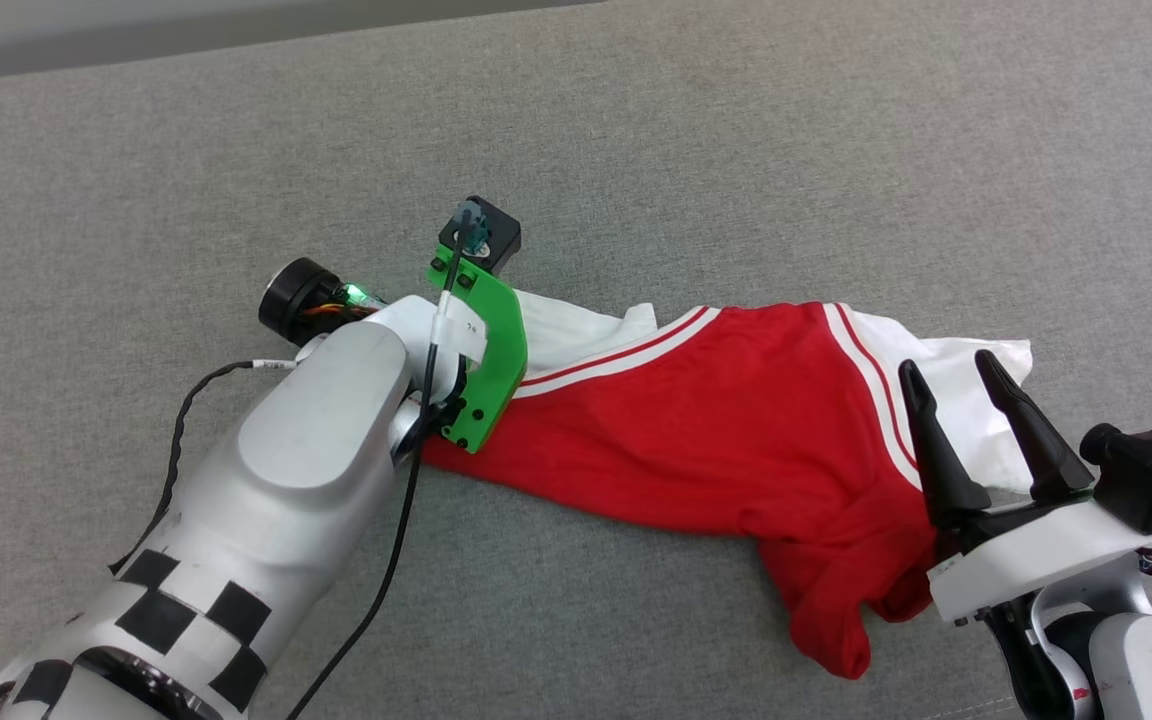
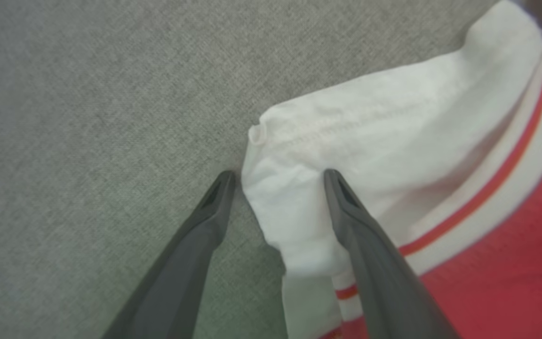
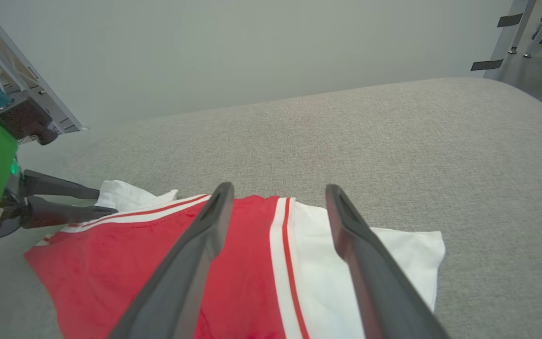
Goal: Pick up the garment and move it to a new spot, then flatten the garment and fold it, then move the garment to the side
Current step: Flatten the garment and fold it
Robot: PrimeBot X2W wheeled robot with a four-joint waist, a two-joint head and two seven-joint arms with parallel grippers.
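On the grey cloth top (image 1: 636,150), the garment (image 1: 716,420) is lying stretched from side to side and a bit crumpled. Its red body is sitting in the middle, and a white sleeve is sticking out at each end. Red and white stripes are running where each sleeve meets the red part. The bottom of the shirt is bunching up in folds at the lower right.

Over at the left end, the left gripper (image 2: 279,175) is pointing down at the left sleeve (image 2: 370,141). Its two dark fingers are standing wide apart and holding nothing. One finger is hanging over the white cloth. The other is hanging over the grey top, just beside the sleeve's edge, so the corner of the sleeve is lying between them. I cannot tell if the tips are touching the cloth. From the head view, a green bracket (image 1: 491,350) on that arm is covering these fingers.

At the right end, the right gripper (image 1: 947,363) is hanging over the right sleeve (image 1: 981,350). Its fingers are spread wide too, gripping nothing. One is pointing over the red part and the other over the white sleeve.
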